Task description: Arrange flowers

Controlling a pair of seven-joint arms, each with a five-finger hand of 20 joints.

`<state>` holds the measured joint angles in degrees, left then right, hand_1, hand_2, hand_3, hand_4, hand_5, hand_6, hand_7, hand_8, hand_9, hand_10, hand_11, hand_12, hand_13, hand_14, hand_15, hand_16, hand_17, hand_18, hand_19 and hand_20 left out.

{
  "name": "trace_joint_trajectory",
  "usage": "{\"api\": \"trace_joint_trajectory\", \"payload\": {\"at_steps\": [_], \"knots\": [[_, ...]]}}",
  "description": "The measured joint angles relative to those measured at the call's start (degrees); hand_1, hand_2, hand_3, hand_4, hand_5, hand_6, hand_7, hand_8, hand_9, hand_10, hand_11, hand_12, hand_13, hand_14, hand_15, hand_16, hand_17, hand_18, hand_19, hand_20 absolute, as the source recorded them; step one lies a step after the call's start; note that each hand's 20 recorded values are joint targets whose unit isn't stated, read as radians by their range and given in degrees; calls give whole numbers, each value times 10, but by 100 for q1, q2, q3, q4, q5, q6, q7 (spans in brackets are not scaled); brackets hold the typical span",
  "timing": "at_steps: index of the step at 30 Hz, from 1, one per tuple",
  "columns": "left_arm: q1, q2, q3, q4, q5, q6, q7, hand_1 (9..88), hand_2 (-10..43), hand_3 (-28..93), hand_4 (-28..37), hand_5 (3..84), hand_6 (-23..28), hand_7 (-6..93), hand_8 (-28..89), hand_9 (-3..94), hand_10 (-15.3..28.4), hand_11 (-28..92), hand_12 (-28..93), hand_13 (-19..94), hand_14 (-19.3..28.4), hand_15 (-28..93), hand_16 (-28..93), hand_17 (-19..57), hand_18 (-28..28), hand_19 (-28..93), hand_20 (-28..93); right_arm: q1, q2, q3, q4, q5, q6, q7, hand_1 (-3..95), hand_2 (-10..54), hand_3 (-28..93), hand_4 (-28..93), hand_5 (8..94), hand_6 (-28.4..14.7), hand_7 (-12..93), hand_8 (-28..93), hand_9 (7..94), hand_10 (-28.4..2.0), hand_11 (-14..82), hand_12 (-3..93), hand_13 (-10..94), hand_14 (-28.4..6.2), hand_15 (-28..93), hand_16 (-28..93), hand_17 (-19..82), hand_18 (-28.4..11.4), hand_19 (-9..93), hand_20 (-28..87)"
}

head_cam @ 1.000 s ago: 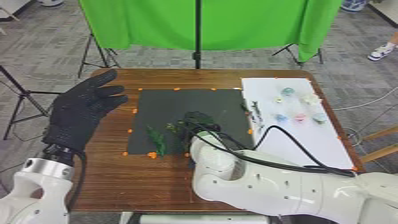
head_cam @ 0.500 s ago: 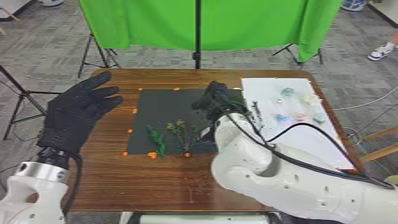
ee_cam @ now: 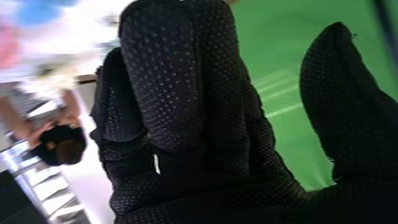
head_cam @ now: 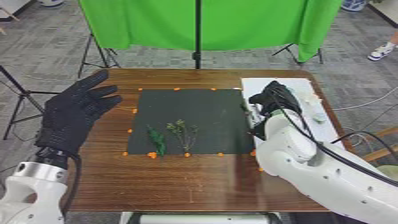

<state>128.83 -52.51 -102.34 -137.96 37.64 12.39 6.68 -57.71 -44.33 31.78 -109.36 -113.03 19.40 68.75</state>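
Observation:
The right hand [head_cam: 275,100] is over the left part of the white sheet, its fingers curled. In the right wrist view the right hand [ee_cam: 182,110] has curled fingers with the thumb apart, holding nothing. At the left table edge the left hand [head_cam: 78,112] is raised with relaxed, spread fingers. A dark green leafy stem [head_cam: 156,141] and a branched sprig with small buds [head_cam: 184,135] lie side by side on the black mat [head_cam: 195,102]. Flower heads on the white sheet are partly covered by the right hand; a pale greenish one [head_cam: 320,117] stays visible beside it.
The white sheet [head_cam: 323,137] lies on the right of the brown table [head_cam: 178,187], beside the mat. Orange markers dot the mat's edges. A green backdrop [head_cam: 240,25] on a stand rises behind the table, and the right arm's cables loop over the right side.
The right hand has left the budded sprig, now uncovered on the mat, and moved rightward over the white sheet. The left hand has stayed nearly still.

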Motion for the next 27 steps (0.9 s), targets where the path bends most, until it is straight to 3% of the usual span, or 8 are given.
{"api": "trace_joint_trajectory", "payload": {"at_steps": [12, 27], "knots": [[20, 0, 80, 2, -2, 22, 7, 217, 85, 774, -245, 369, 98, 167, -104, 346, 224, 308, 118, 259, 284, 597, -124, -98, 253, 566, 133, 379, -219, -474, 952, 477, -819, 72, 335, -77, 706, -239, 510, -63, 90, -100, 849, -159, 245, 164, 851, -93, 539, 175, 430, -243, 932, 22], [48, 0, 90, 3, -23, 28, 67, 205, 93, 768, -265, 370, 99, 165, -103, 346, 223, 307, 119, 258, 284, 597, -124, -98, 253, 565, 134, 521, -538, -598, 1183, 641, -1208, 100, 343, -84, 685, -236, 554, -47, 98, -102, 876, -144, 262, 170, 865, -82, 544, 179, 440, -242, 932, 27]]}}
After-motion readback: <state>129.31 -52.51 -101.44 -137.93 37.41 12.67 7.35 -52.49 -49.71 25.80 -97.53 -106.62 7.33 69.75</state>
